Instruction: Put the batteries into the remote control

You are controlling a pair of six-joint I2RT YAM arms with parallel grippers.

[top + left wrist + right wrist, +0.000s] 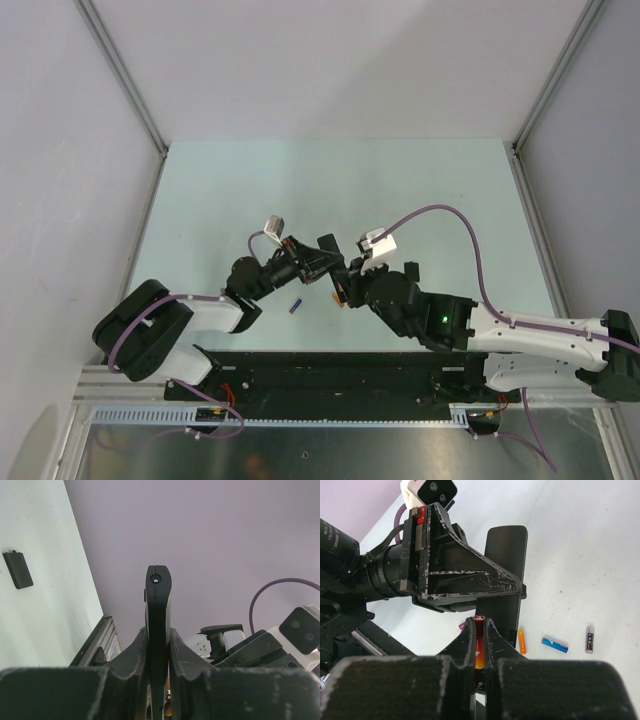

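Observation:
My left gripper is shut on the remote control, a slim black bar held edge-on and raised off the table; the same gripper shows in the top view. In the right wrist view the remote hangs just behind the left gripper's fingers. My right gripper is shut on an orange-red battery, close against the face of the remote's lower part. That gripper meets the left one mid-table. A second orange battery lies on the table below the remote.
A blue battery and a small grey-black battery lie right of the orange one. A purple-blue cylinder lies near the left arm. A dark grey cover piece lies on the table. Grey walls and frame rails enclose the table.

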